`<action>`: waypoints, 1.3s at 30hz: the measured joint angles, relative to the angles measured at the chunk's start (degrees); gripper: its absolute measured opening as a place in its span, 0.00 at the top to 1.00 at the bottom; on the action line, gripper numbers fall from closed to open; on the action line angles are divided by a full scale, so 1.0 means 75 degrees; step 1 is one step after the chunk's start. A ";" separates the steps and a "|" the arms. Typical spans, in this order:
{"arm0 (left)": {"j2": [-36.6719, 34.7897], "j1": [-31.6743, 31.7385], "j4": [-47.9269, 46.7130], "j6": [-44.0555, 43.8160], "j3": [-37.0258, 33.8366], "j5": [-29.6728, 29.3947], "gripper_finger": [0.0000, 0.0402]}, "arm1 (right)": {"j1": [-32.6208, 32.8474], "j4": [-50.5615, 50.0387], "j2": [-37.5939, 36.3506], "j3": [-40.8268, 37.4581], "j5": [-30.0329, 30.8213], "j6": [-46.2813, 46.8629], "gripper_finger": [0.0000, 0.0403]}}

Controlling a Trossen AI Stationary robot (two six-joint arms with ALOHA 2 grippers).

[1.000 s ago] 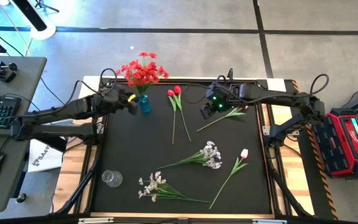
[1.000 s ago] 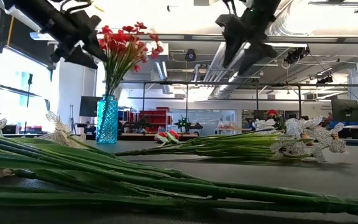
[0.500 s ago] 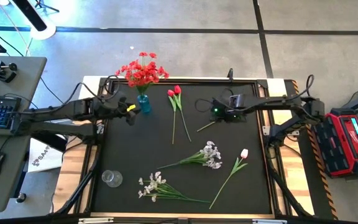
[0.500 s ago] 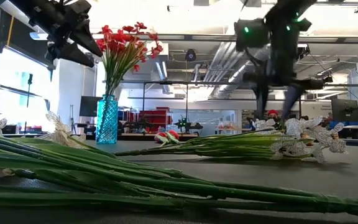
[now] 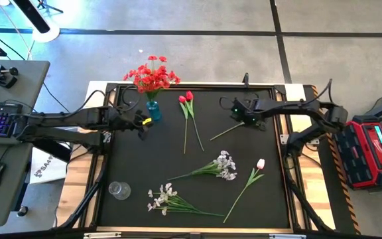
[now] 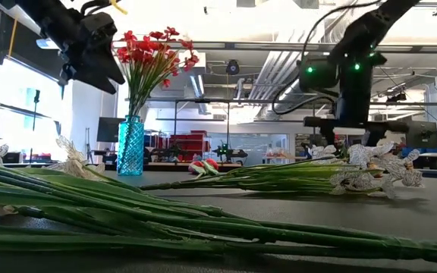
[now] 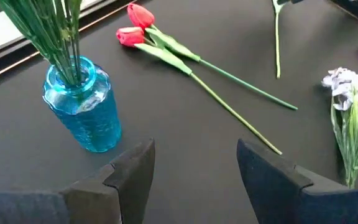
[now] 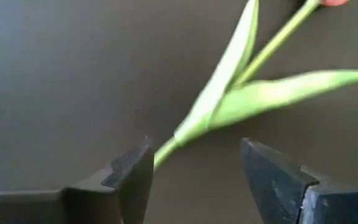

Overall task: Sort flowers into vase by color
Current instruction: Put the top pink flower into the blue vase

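A bunch of red flowers (image 5: 152, 74) stands in the blue vase (image 5: 154, 111) at the far left. My left gripper (image 5: 142, 125) hovers open beside that vase (image 7: 82, 106), touching nothing. Two red tulips (image 5: 188, 98) lie on the mat right of the vase. My right gripper (image 5: 244, 119) is open and points down, low over a tulip's green stem (image 5: 225, 131). Its fingers stand on either side of the stem (image 8: 166, 149), just below the leaves (image 8: 247, 93), without touching it. Only a pink edge of the bloom (image 8: 335, 2) shows.
Two white sprays (image 5: 224, 164) (image 5: 163, 198) and a pale pink tulip (image 5: 260, 164) lie on the near half of the black mat. A clear glass vase (image 5: 119, 190) stands near the mat's left front corner. A raised frame (image 5: 280, 139) edges the mat.
My right gripper has come down from high over the mat to just above the tulip stem, shifting toward the table's right edge and rolling its wrist; it stays open. My left gripper has drifted a little toward the near edge beside the blue vase.
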 joint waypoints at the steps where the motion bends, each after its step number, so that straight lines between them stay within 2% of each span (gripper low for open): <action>1: 0.0023 0.0000 -0.0002 0.0008 0.0000 0.0000 0.47 | -0.0102 0.0233 0.0000 -0.0110 -0.0073 0.0046 0.44; 5: 0.0035 0.0000 0.0004 0.0011 0.0000 0.0002 0.47 | -0.0391 0.0608 0.0000 -0.0454 -0.0220 0.0324 0.45; 9: 0.0035 0.0000 0.0001 0.0008 0.0000 0.0002 0.47 | -0.0541 0.0720 -0.0013 -0.0703 -0.0216 0.0367 0.52; 16: 0.0033 0.0003 0.0001 -0.0203 0.0000 0.0031 0.47 | -0.0616 0.0795 -0.0032 -0.0850 -0.0067 -0.0144 0.78; 21: 0.0032 0.0003 0.0001 -0.0216 0.0000 0.0480 0.47 | -0.0515 0.1082 -0.0012 -0.0856 0.0090 -0.0543 0.97; 26: 0.0032 0.0003 0.0009 -0.0489 0.0000 0.0813 0.47 | -0.0173 0.1589 0.0002 -0.0779 -0.0088 -0.0646 0.96; 31: 0.0030 0.0006 0.0188 -0.0996 0.0000 0.1215 0.47 | 0.0342 0.2754 -0.0059 -0.0470 -0.0166 -0.1057 0.99; 35: 0.0029 -0.0007 0.0483 -0.1178 0.0000 0.1448 0.47 | 0.0731 0.4124 -0.0067 -0.0101 -0.0190 -0.1918 0.99; 39: 0.0029 -0.0111 0.0968 -0.1214 0.0000 0.1450 0.47 | 0.1112 0.5455 -0.0069 0.0250 -0.0188 -0.3313 0.99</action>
